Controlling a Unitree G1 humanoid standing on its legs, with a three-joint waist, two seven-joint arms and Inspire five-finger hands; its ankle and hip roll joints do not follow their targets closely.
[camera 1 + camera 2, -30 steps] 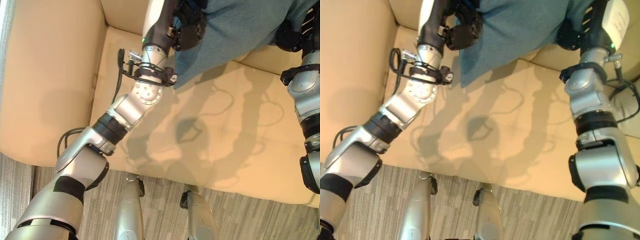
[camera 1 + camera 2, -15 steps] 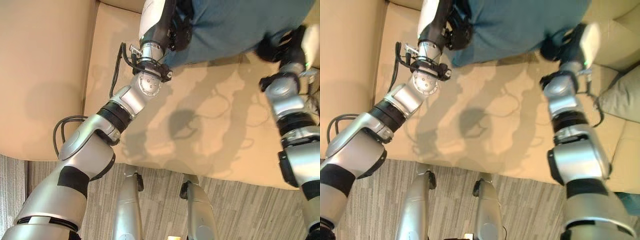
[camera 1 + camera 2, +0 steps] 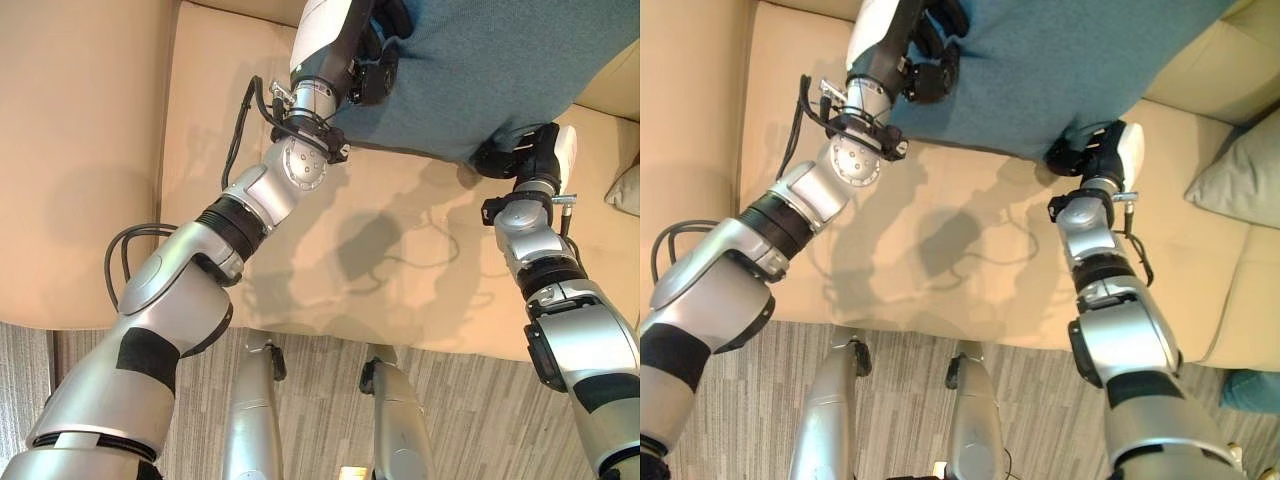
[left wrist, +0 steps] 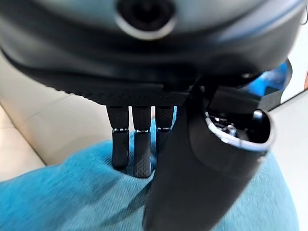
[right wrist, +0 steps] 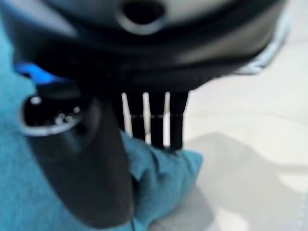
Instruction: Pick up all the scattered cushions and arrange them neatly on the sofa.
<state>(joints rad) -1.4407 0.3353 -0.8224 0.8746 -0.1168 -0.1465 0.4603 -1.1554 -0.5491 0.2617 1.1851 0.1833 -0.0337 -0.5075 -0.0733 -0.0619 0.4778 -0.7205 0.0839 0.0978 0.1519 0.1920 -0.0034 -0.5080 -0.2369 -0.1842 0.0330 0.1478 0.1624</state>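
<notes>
A large teal cushion (image 3: 500, 70) hangs over the back of the beige sofa seat (image 3: 400, 270), held between my two hands. My left hand (image 3: 375, 60) grips its left edge, and in the left wrist view the fingers (image 4: 137, 149) press into the teal cloth (image 4: 72, 192) beside the thumb. My right hand (image 3: 1082, 155) holds the cushion's lower corner. In the right wrist view that corner (image 5: 166, 168) sits pinched between thumb and fingers (image 5: 156, 120). A grey cushion (image 3: 1240, 175) lies on the seat to the right.
The sofa's broad left armrest (image 3: 80, 150) and its backrest (image 3: 1200, 70) bound the seat. Striped grey carpet (image 3: 320, 420) runs along the sofa's front edge. Something blue (image 3: 1252, 390) lies on the floor at the far right.
The camera has shifted. The teal cushion now reaches lower over the seat, and my right hand has come in to its lower corner, nearer the left arm.
</notes>
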